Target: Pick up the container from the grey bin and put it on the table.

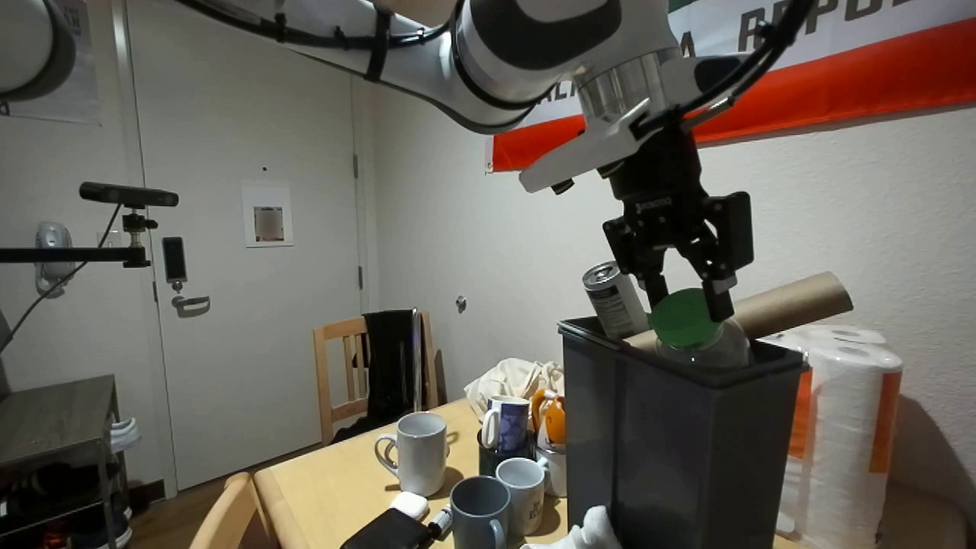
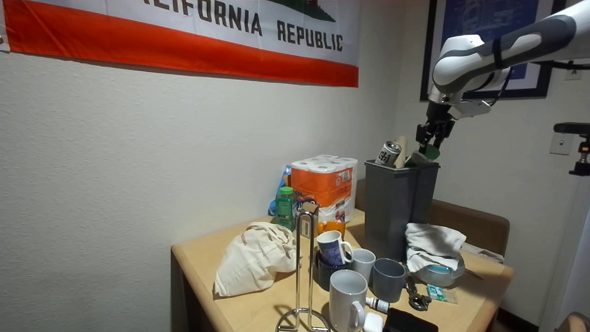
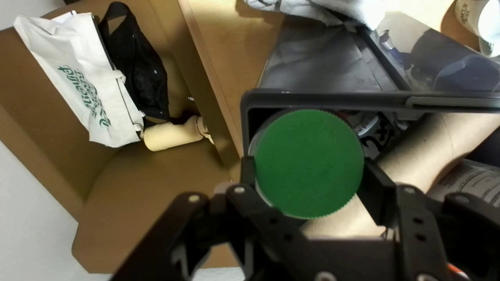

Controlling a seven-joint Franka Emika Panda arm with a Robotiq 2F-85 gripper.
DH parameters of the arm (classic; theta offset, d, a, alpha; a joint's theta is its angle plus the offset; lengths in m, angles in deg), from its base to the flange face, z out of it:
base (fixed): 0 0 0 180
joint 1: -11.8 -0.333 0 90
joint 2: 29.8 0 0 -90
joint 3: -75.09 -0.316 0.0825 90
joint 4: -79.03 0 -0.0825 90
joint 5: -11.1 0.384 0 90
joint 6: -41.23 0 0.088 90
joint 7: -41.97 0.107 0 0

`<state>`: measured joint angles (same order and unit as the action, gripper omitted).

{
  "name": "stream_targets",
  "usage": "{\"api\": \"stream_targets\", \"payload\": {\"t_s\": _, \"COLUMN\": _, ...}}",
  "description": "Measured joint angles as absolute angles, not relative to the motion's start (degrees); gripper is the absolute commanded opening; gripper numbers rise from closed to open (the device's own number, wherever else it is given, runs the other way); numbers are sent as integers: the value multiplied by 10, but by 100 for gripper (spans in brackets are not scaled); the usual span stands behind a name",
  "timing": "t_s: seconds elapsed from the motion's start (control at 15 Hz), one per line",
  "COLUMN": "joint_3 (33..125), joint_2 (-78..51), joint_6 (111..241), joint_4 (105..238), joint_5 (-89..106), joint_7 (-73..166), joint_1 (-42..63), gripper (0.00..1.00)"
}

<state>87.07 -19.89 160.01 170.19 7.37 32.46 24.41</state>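
The container's round green lid (image 1: 685,317) sticks up at the top of the dark grey bin (image 1: 648,457), tilted, with its clear body just inside the rim. My gripper (image 1: 690,297) points down at it with one finger on each side of the lid. In the wrist view the lid (image 3: 308,164) lies between both fingertips, with no gap showing at either finger, so the gripper looks shut on it. The container's lower body is hidden in the bin. An exterior view also shows the lid (image 2: 431,151) at the bin (image 2: 396,207). The tan table (image 2: 207,258) stands beneath the bin.
A cardboard tube (image 1: 801,303) and a silver-topped can (image 1: 614,301) lean out of the bin beside the container. Several mugs (image 1: 421,454), a black case (image 1: 389,530), a metal stand (image 2: 304,272), a cloth bag (image 2: 258,260) and a wrapped roll pack (image 2: 322,184) share the table.
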Motion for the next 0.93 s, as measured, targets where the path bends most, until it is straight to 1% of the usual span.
{"api": "stream_targets", "payload": {"t_s": 0.07, "joint_3": 871, "joint_2": -199, "joint_6": 1600, "joint_4": 1702, "joint_5": 76, "joint_7": 325, "joint_1": 245, "gripper": 40}}
{"api": "stream_targets", "payload": {"t_s": 0.6, "joint_3": 870, "joint_2": -199, "joint_6": 1597, "joint_4": 1700, "joint_5": 84, "joint_7": 334, "joint_1": 247, "gripper": 40}}
{"api": "stream_targets", "payload": {"t_s": 0.93, "joint_3": 866, "joint_2": -199, "joint_6": 1569, "joint_4": 1681, "joint_5": 75, "joint_7": 350, "joint_1": 239, "gripper": 40}}
